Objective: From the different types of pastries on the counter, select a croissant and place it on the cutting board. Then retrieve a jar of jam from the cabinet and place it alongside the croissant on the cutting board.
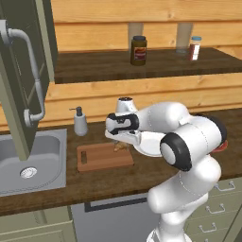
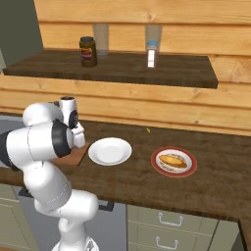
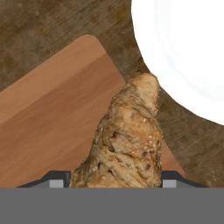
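My gripper (image 3: 114,180) is shut on the croissant (image 3: 129,140), a ridged golden-brown pastry held between both fingertips (image 3: 57,179). It hangs over the right end of the reddish-brown cutting board (image 3: 52,127), near the board's corner. In the left base view the croissant (image 1: 120,147) hangs just above the cutting board (image 1: 101,158), under the hand. The smooth oblong bun (image 2: 172,161) lies on a red-rimmed plate on the counter (image 2: 215,181). An open door (image 1: 19,75) of the cabinet stands at the far left. The jar of jam is on the upper wooden shelf.
An empty white plate (image 1: 147,145) sits right beside the board. A steel sink (image 1: 47,160) and a soap dispenser (image 1: 80,122) are to the left. On the upper wooden shelf stand a tall brown jar (image 1: 138,50) and a small shaker (image 1: 195,47).
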{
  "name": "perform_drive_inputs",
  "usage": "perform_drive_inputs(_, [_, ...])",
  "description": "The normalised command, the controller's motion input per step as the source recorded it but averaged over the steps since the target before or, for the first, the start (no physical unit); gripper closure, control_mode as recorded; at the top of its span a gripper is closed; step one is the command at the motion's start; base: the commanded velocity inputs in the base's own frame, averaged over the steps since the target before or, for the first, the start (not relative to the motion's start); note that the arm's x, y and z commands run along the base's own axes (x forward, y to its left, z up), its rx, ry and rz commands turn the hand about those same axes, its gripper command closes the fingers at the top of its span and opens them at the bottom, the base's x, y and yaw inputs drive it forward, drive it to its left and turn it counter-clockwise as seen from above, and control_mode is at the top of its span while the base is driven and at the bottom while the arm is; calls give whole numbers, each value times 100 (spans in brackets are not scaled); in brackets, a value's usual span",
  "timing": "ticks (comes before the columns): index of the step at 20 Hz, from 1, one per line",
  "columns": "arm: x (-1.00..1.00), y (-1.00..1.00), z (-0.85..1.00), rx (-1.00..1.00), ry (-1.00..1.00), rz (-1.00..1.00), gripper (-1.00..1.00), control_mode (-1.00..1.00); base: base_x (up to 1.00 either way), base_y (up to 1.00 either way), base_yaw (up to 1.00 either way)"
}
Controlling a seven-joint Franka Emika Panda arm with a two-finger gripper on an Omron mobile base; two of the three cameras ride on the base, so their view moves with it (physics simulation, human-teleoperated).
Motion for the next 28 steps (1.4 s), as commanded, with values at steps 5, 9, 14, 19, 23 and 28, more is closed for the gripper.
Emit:
perform_drive_inputs(5, [40,10,-42,0,0,0,100,-100,0,0,0])
perform_drive_inputs(9, [0,0,0,0,0,0,100,-100,0,0,0])
perform_drive_inputs(14, [0,0,0,0,0,0,-100,-100,0,0,0])
perform_drive_inputs(19, [0,0,0,0,0,0,-100,-100,0,0,0])
perform_drive_inputs(23, [0,0,8,1,0,0,-100,-100,0,0,0])
perform_drive_inputs(28, [-13,-18,77,6,-7,0,-100,-100,0,0,0])
